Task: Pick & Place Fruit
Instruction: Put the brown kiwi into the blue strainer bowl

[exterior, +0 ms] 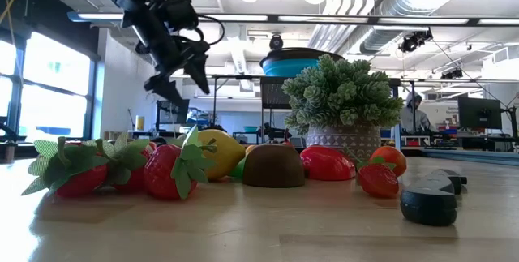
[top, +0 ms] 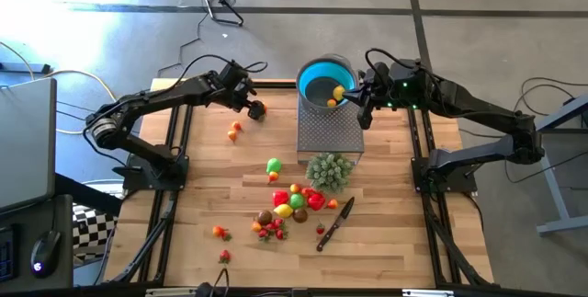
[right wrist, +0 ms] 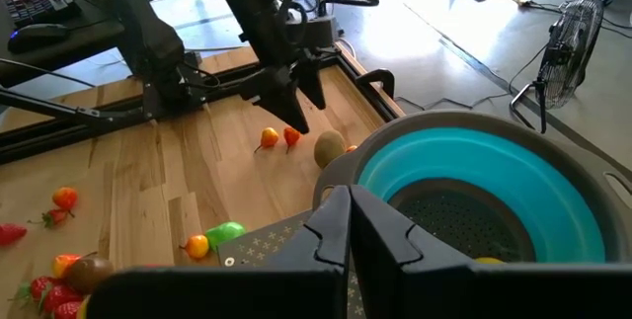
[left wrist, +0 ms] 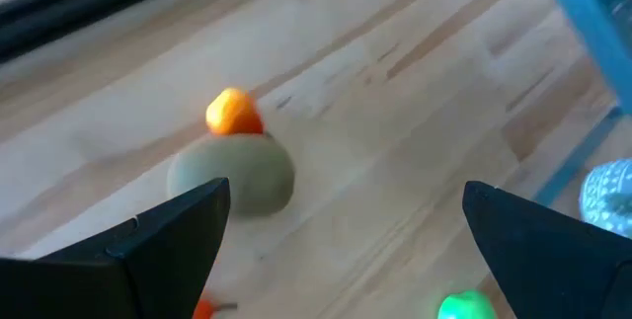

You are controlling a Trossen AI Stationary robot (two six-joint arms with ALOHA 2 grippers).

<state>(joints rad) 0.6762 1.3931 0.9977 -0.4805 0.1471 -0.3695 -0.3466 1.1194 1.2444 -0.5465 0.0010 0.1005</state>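
Hovering over a brown fruit [left wrist: 233,175] on the far left of the surface [top: 202,196], the left gripper [top: 252,104] has its jaws spread wide. Right gripper [top: 361,104] sits pressed together at the blue bowl [top: 317,81]. I'd say next it drops and pinches.

Probably lab: exposed ducts [exterior: 454,6], monitors [exterior: 478,114]

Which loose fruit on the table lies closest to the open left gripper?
The brown kiwi-like fruit, just below the left gripper; the others lie farther off.
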